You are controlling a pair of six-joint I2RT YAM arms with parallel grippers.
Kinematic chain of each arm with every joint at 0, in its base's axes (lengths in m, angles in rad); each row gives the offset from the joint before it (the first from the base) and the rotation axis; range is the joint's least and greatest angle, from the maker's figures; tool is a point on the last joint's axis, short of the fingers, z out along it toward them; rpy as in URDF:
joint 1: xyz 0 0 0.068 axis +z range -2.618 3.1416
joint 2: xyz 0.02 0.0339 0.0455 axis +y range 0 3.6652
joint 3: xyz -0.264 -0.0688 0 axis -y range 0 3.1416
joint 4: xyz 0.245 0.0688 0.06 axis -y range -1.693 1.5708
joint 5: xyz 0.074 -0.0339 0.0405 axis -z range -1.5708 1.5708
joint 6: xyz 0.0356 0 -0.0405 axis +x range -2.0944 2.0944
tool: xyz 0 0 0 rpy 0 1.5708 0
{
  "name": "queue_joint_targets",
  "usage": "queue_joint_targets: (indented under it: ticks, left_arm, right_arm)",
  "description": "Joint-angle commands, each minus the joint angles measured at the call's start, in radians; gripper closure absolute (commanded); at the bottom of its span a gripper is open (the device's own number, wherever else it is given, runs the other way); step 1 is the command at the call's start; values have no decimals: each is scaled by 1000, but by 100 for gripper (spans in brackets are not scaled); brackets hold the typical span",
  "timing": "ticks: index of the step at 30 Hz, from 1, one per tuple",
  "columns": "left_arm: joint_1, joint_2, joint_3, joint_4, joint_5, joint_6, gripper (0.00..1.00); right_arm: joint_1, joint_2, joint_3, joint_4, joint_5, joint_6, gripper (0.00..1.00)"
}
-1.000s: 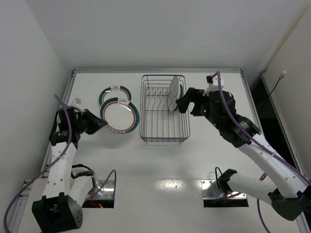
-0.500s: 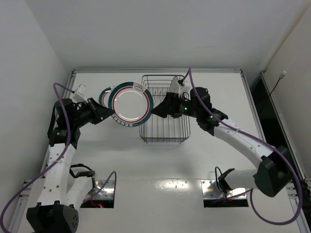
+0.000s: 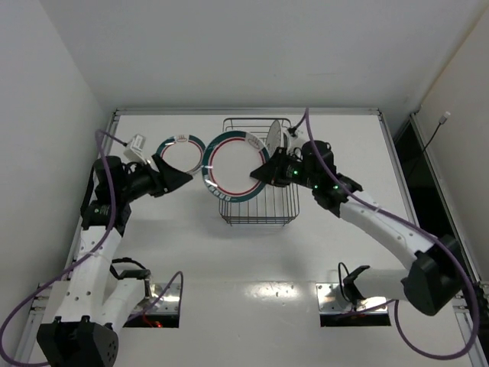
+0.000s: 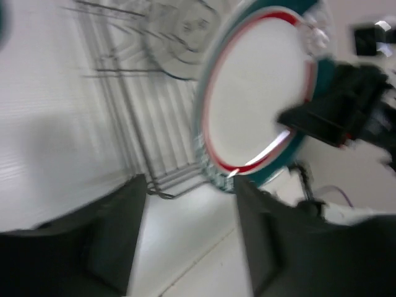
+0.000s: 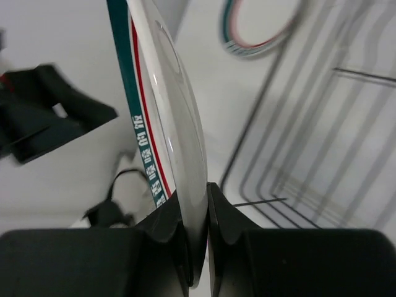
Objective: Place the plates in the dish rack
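Over the dish rack — plate pinched in right hand.

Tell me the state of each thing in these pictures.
held plate: off the table, tilted, over the dish rack's left side.
table plate: lying flat.
racked plate: standing upright.
right gripper: shut on held plate.
left gripper: open, empty.

White printed characters on banded plate rim, too blurred to read
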Motion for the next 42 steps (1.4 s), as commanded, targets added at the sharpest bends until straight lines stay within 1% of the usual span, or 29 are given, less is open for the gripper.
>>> queue_joint_targets:
  ticks: [1, 2, 3, 4, 5, 6, 8, 9, 10, 11, 14, 16, 20, 22, 27, 34, 37, 39, 40, 42]
  left_arm:
    - [-5, 5, 147, -245, -306, 177, 39]
    - [-5, 5, 159, -285, -532, 177, 23]
    - [-5, 5, 170, -343, -639, 177, 17]
    - [-5, 5, 170, -364, -731, 177, 12]
    - [-20, -4, 181, -384, -904, 177, 4]
    - [-20, -4, 181, -399, -972, 168, 1]
    - [-52, -27, 157, -408, -1066, 168, 1]
    - [-63, -36, 144, -399, -1121, 168, 1]
    - [-73, -47, 130, -399, -1142, 168, 1]
    - [-87, -74, 95, -384, -1154, 168, 1]
    - [-96, -116, 42, -358, -1179, 168, 1]
    - [-97, -134, 41, -358, -1193, 168, 1]
    - [-109, -125, 41, -358, -1193, 168, 1]
    - [-109, -125, 41, -358, -1193, 168, 1]
    - [-109, -116, 41, -358, -1193, 168, 1]
    - [-109, -116, 41, -349, -1193, 168, 1]
    - [-109, -116, 41, -349, -1193, 168, 1]
    - [-109, -116, 41, -349, -1193, 168, 1]
    - [-109, -116, 41, -349, -1193, 168, 1]
    - [-109, -116, 41, -349, -1193, 168, 1]
  right_arm:
    - [-2, -134, 123, -286, 442, -77, 100]
    - [13, -134, 183, -351, 518, -90, 100]
    - [23, -134, 247, -453, 656, -99, 100]
    - [38, -111, 248, -507, 726, -99, 100]
    - [49, -94, 318, -601, 863, -99, 100]
    - [72, -74, 352, -641, 931, -110, 100]
    - [85, -4, 441, -698, 1078, -120, 100]
    - [86, 21, 491, -729, 1111, -154, 100]
    - [86, 49, 515, -740, 1160, -168, 100]
    - [86, 104, 538, -740, 1177, -185, 100]
    - [86, 181, 622, -740, 1229, -254, 100]
    - [86, 250, 683, -750, 1255, -280, 100]
    - [86, 333, 730, -740, 1265, -340, 100]
    - [86, 359, 739, -709, 1243, -355, 100]
    - [86, 446, 748, -709, 1220, -341, 100]
    - [95, 506, 748, -730, 1220, -295, 100]
    - [104, 543, 768, -767, 1243, -275, 100]
    - [115, 580, 800, -824, 1300, -224, 100]
    - [127, 592, 822, -841, 1317, -223, 100]
    - [127, 624, 831, -856, 1317, -214, 100]
